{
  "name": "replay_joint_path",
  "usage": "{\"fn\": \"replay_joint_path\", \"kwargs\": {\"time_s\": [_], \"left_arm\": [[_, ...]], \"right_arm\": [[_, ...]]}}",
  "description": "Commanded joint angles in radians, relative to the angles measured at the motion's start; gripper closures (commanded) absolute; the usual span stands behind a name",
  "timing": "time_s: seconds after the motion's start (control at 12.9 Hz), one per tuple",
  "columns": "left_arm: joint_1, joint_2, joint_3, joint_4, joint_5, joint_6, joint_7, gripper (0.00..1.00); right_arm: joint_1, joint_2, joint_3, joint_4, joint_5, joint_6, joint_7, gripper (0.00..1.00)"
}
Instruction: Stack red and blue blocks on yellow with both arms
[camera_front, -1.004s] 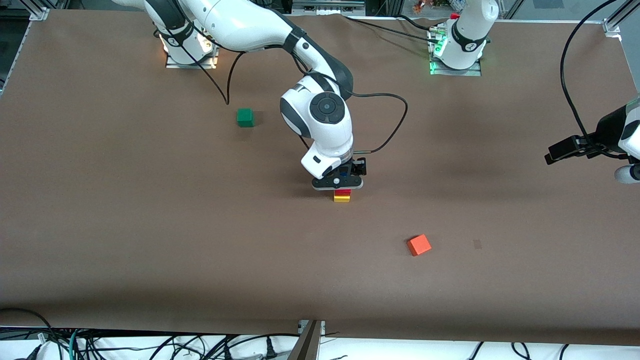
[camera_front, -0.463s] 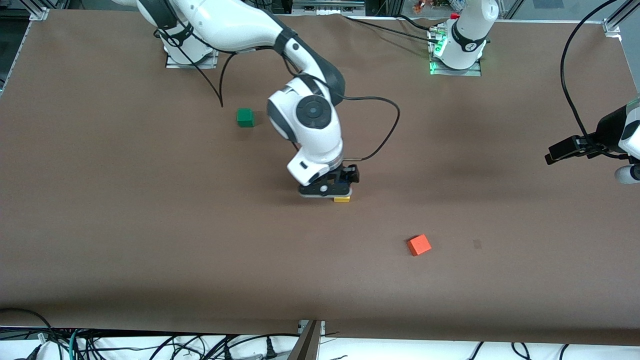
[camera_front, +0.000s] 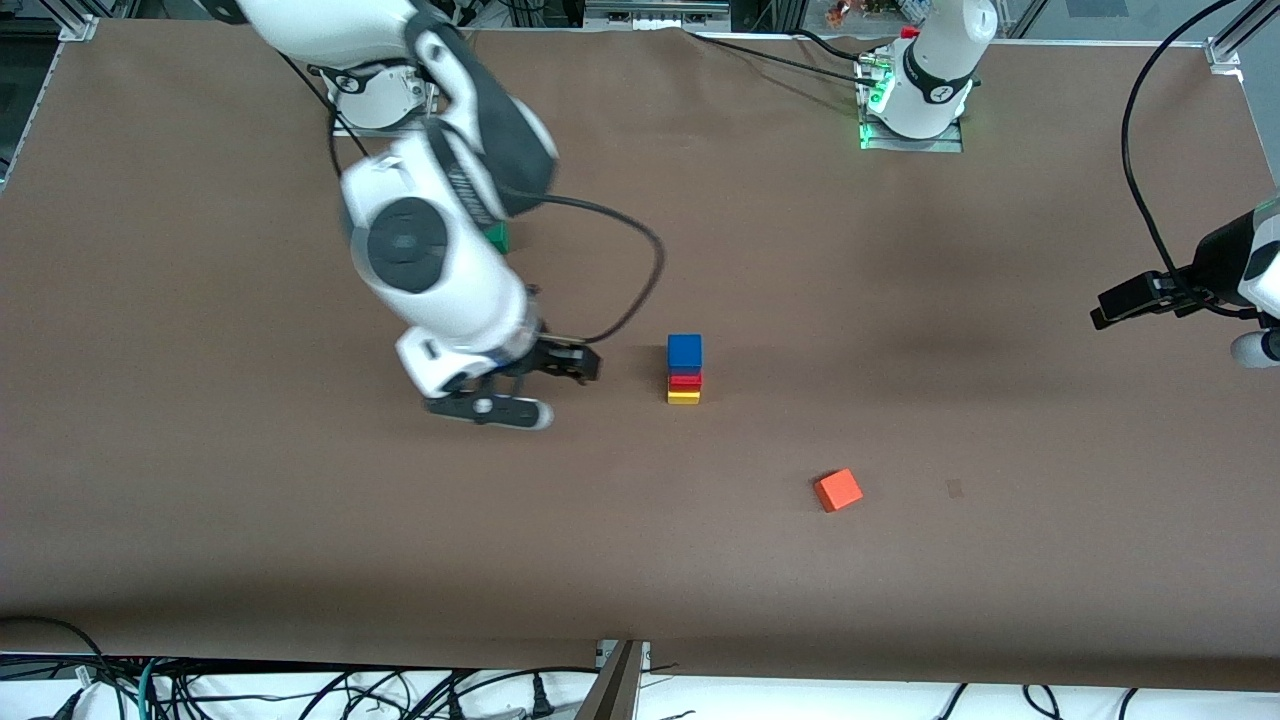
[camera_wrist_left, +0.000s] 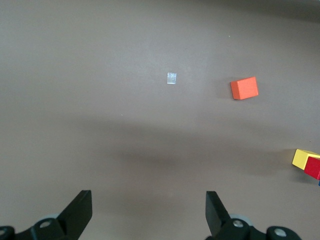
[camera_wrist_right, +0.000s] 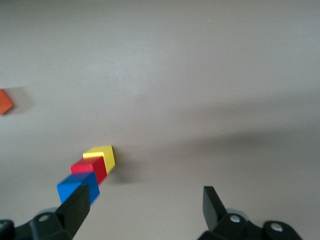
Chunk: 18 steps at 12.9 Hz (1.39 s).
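The blue block (camera_front: 684, 352) sits on the red block (camera_front: 685, 380), which sits on the yellow cube (camera_front: 684, 397), a three-high stack in the middle of the table. My right gripper (camera_front: 492, 412) hangs open and empty over bare table beside the stack, toward the right arm's end. In the right wrist view the blue block (camera_wrist_right: 77, 189), the red block (camera_wrist_right: 90, 169) and the yellow cube (camera_wrist_right: 101, 155) lie just outside one finger of the right gripper (camera_wrist_right: 145, 200). My left gripper (camera_wrist_left: 148, 200) is open and empty, high over bare table; the left arm (camera_front: 1235, 270) waits at its end.
An orange cube (camera_front: 838, 490) lies nearer the front camera than the stack, toward the left arm's end. A green cube (camera_front: 497, 237) shows partly under the right arm, farther from the camera. A small pale mark (camera_front: 954, 488) is on the brown table (camera_front: 900, 600).
My right gripper has lifted off the stack and swung toward the right arm's end, leaving the blue block on the red one. The left arm has not moved.
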Motion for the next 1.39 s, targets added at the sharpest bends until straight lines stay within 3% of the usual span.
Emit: {"fn": "replay_joint_path", "kwargs": {"time_s": [0.0, 0.23, 0.54, 0.69, 0.85, 1.31], "left_arm": [[0.017, 0.016, -0.001, 0.029, 0.02, -0.005, 0.001, 0.0], [0.017, 0.016, -0.001, 0.029, 0.022, -0.005, 0.001, 0.0], [0.017, 0.016, -0.001, 0.029, 0.042, -0.005, -0.001, 0.0], [0.017, 0.016, -0.003, 0.029, 0.043, -0.005, -0.001, 0.0], [0.019, 0.016, -0.003, 0.029, 0.043, -0.005, 0.001, 0.0], [0.019, 0.014, -0.003, 0.03, 0.043, -0.005, 0.001, 0.0]], "right_arm": [[-0.044, -0.238, -0.009, -0.312, 0.033, 0.009, -0.12, 0.0], [-0.044, -0.458, -0.108, -0.53, 0.032, -0.03, -0.275, 0.0], [-0.045, -0.616, -0.193, -0.642, -0.011, -0.127, -0.386, 0.0], [-0.085, -0.691, -0.184, -0.708, -0.101, -0.133, -0.454, 0.0], [-0.235, -0.715, -0.074, -0.728, -0.129, -0.133, -0.555, 0.0], [-0.252, -0.703, -0.063, -0.701, -0.215, -0.104, -0.577, 0.0]]}}
